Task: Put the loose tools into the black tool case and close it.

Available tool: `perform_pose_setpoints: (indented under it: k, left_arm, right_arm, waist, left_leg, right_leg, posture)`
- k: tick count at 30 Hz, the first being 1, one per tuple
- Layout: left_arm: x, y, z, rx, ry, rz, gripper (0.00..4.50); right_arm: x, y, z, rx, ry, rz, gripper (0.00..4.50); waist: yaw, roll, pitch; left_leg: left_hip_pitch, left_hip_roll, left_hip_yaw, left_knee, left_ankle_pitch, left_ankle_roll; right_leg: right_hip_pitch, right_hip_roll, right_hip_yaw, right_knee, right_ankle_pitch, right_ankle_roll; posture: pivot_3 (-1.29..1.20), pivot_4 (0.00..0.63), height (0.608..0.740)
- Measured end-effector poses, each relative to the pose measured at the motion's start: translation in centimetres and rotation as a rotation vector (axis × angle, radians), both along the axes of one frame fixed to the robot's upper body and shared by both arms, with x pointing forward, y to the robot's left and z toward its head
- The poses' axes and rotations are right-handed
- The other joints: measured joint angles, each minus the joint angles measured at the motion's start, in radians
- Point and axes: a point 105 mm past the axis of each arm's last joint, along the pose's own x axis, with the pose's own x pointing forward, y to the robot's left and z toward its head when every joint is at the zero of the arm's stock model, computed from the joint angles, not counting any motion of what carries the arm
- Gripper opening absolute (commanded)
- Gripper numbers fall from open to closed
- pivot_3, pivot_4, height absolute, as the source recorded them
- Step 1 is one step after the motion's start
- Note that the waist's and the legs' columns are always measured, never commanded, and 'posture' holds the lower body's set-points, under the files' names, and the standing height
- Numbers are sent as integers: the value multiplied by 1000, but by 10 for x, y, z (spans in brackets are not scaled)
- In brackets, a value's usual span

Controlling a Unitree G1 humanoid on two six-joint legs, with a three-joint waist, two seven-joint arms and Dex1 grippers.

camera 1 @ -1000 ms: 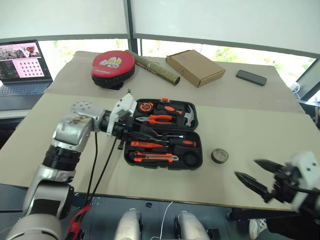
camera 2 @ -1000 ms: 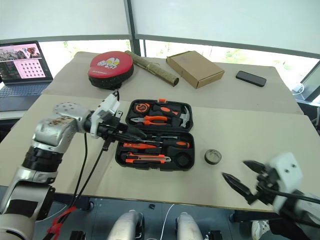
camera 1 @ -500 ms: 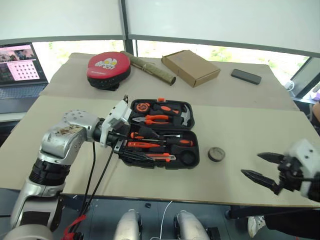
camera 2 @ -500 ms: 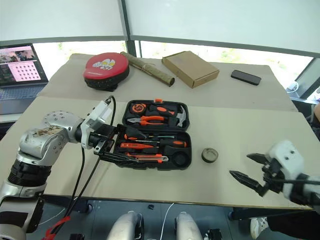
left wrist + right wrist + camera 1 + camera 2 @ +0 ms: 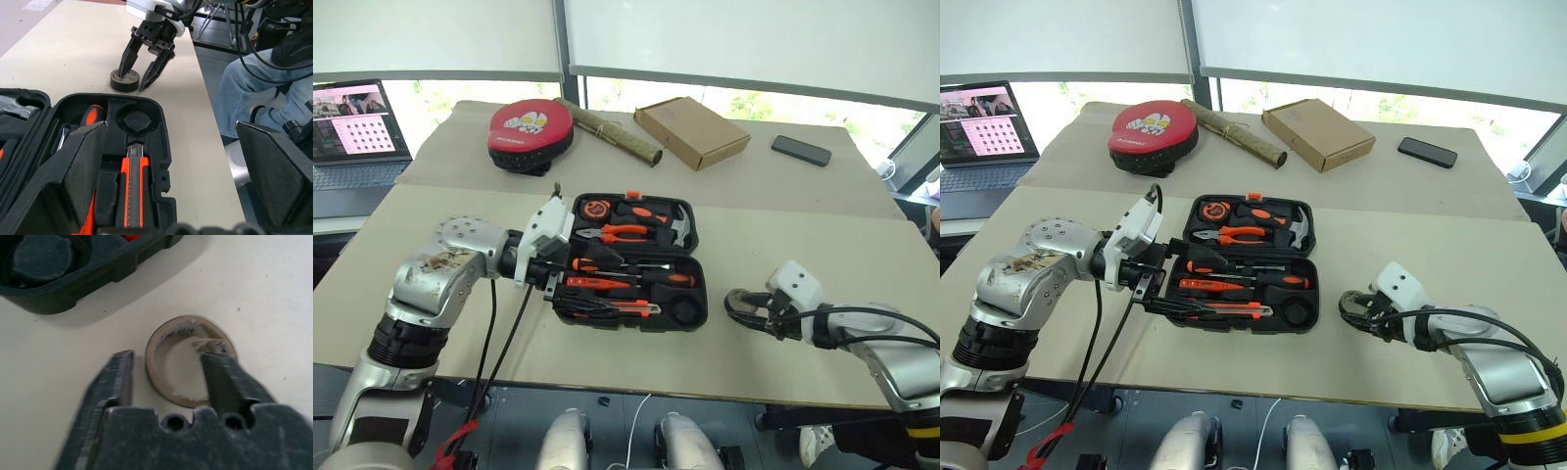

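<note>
The tape roll [image 5: 740, 303] lies on the bench [image 5: 822, 264], just right of the open case [image 5: 631, 264]. The right gripper [image 5: 145, 68] has swung in and straddles its rim, fingers partly closed, not yet clamped. The left gripper [image 5: 570, 284] has opened over the case's near-left corner, releasing.

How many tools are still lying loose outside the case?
1: the tape roll, on the table right of the black tool case, its wall between the right gripper fingers. The left arm may hide others.
</note>
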Motion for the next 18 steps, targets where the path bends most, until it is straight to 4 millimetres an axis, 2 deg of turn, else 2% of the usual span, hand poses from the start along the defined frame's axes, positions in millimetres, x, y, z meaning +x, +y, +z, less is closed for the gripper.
perform_pose_setpoints:
  k: [3, 8, 11, 14, 16, 18]
  left_arm:
    - [1, 2, -1, 7, -2, 8, 4500]
    - [2, 2, -1, 6, -11, 4, 4500]
    - [-1, 2, -6, 22, -13, -13, 4500]
    - [-4, 4, -16, 62, -7, -27, 4500]
    - [-7, 3, -20, 76, -10, -43, 4500]
    - [-8, 4, -23, 80, -10, -44, 4500]
  right_arm:
    - [2, 1, -4, -3, -7, 7, 64]
    - [4, 1, -4, -19, -27, 19, 64]
    - [-1, 6, -1, 0, -24, 48, 64]
    - [-11, 31, 20, 67, -43, 154, 64]
    - [-14, 52, 40, 97, -84, 237, 64]
    - [-16, 67, 51, 111, -98, 296, 64]
  waist:
    - [-1, 0, 0]
    - [-1, 0, 0]
    - [-1, 0, 0]
    - [-5, 1, 1]
    - [-9, 1, 1]
    - [-9, 1, 1]
  left_leg:
    - [0, 0, 0, 0, 0, 0]
    - [0, 0, 0, 0, 0, 0]
    - [0, 0, 0, 0, 0, 0]
    - [0, 1, 0, 0, 0, 0]
    - [0, 1, 0, 0, 0, 0]
    - [0, 2, 0, 0, 0, 0]
  right_leg:
    - [0, 0, 0, 0, 0, 0]
    - [1, 0, 0, 0, 0, 0]
    - [0, 0, 0, 0, 0, 0]
    - [-1, 1, 0, 1, 0, 0]
    - [-1, 1, 0, 1, 0, 0]
    - [-1, 1, 0, 1, 0, 0]
  posture:
    - [0, 150, 740]
    - [0, 150, 740]
    - [0, 150, 740]
    - [0, 150, 740]
    - [0, 150, 740]
    - [0, 150, 740]
